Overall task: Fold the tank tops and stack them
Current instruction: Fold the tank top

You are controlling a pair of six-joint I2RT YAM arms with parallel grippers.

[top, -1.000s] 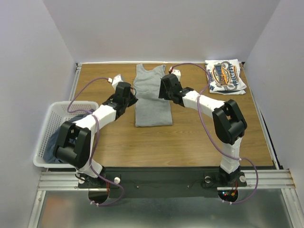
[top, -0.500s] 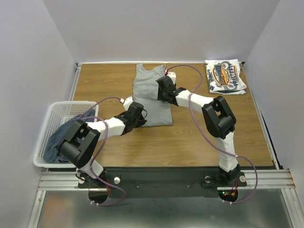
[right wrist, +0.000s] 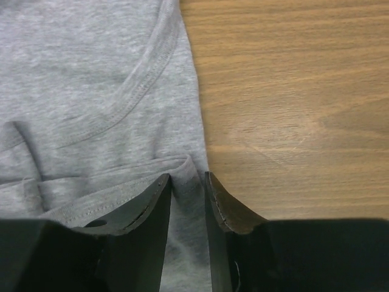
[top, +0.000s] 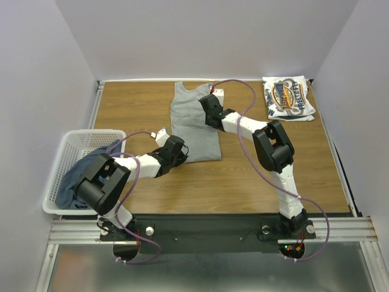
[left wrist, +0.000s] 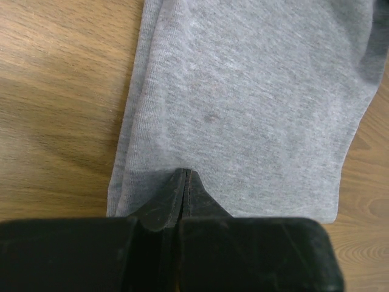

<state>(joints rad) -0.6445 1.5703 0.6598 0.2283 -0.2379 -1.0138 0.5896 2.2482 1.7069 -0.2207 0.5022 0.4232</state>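
Grey top (top: 193, 125), worktop (top: 255, 176) far centre, mid-fold: left gripper (left wrist: 184, 175) shut on hem, right gripper (right wrist: 187, 180) jaws slightly apart at right side edge; white top (top: 289, 97) folded, far-right corner; blue top (top: 73, 176) waiting in basket (top: 82, 137), left edge.

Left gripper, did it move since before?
Yes. The left gripper slid toward the near edge of the table, from the left side of the grey tank top to its near hem.

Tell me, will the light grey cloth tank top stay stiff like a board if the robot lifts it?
Probably not. The light grey cloth tank top looks thin and shows soft wrinkles by its strap, so it would likely flop. It seems light too. With the left gripper pinching only the hem, the rest would probably dangle down.
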